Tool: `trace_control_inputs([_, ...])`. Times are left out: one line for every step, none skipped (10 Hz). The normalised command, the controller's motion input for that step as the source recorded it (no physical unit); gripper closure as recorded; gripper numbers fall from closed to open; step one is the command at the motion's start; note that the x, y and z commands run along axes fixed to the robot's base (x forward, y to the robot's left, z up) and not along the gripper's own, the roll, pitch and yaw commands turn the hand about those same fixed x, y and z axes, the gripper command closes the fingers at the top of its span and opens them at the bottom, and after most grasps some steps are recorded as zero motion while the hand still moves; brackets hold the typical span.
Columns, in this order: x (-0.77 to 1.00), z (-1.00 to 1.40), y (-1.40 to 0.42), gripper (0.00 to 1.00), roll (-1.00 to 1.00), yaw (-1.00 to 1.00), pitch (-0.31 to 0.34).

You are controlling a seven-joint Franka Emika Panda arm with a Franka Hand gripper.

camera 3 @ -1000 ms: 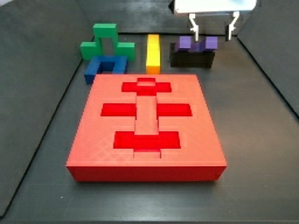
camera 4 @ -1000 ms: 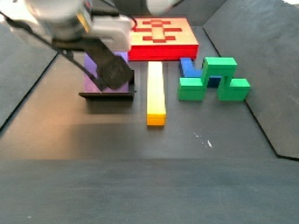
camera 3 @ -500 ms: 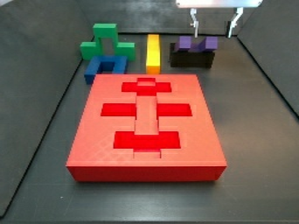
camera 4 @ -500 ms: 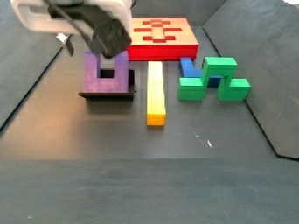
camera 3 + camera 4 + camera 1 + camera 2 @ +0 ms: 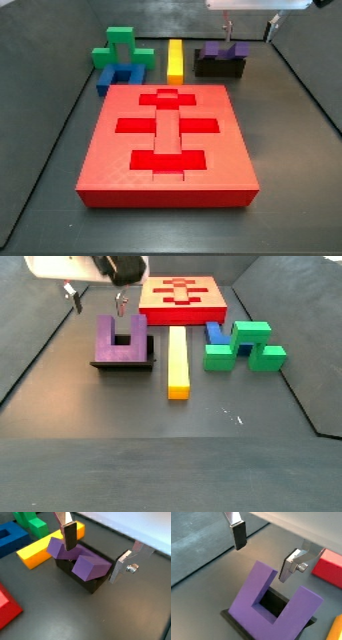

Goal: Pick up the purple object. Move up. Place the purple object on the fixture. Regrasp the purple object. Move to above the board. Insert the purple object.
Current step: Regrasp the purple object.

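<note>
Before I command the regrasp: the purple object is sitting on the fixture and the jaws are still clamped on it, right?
Not quite. The purple object does sit on the fixture, but the gripper hangs open above it, jaws clear of the prongs, as a side view shows.

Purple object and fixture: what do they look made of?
Purple object: probably matte plastic, uniform colour, crisp edges, no glare. Fixture: dark matte block, plastic or coated metal, can't tell. The gripper hangs open above them, its fingers silver metal plates with black pads on their inner faces.
</note>
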Motion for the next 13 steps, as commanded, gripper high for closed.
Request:
trace_control_inputs([0.09, 0.06, -0.14, 0.00, 1.00, 0.03, -0.049])
trace_control_inputs([0.11, 0.03, -0.11, 0.00, 1.00, 0.02, 0.000])
trace_control_inputs([0.17, 0.00, -0.16, 0.00, 1.00, 0.06, -0.003])
trace_control_inputs([0.15, 0.00, -0.16, 0.00, 1.00, 0.11, 0.000])
trace_control_inputs([0.17, -0.03, -0.15, 0.00, 1.00, 0.12, 0.000])
trace_control_inputs([0.20, -0.06, -0.13, 0.00, 1.00, 0.13, 0.000])
trace_control_inputs([0.20, -0.09, -0.15, 0.00, 1.00, 0.13, 0.000])
trace_control_inputs([0.20, -0.06, -0.16, 0.00, 0.99, 0.13, 0.000])
trace_control_inputs([0.12, -0.08, -0.15, 0.00, 0.90, 0.14, 0.029])
trace_control_inputs([0.02, -0.10, -0.14, 0.00, 0.89, 0.16, 0.037])
trace_control_inputs([0.00, -0.08, -0.11, 0.00, 0.91, 0.18, 0.051])
trace_control_inputs([-0.04, -0.07, -0.09, 0.00, 0.94, 0.21, 0.086])
trace_control_inputs([0.00, -0.08, -0.07, 0.00, 0.93, 0.23, 0.109])
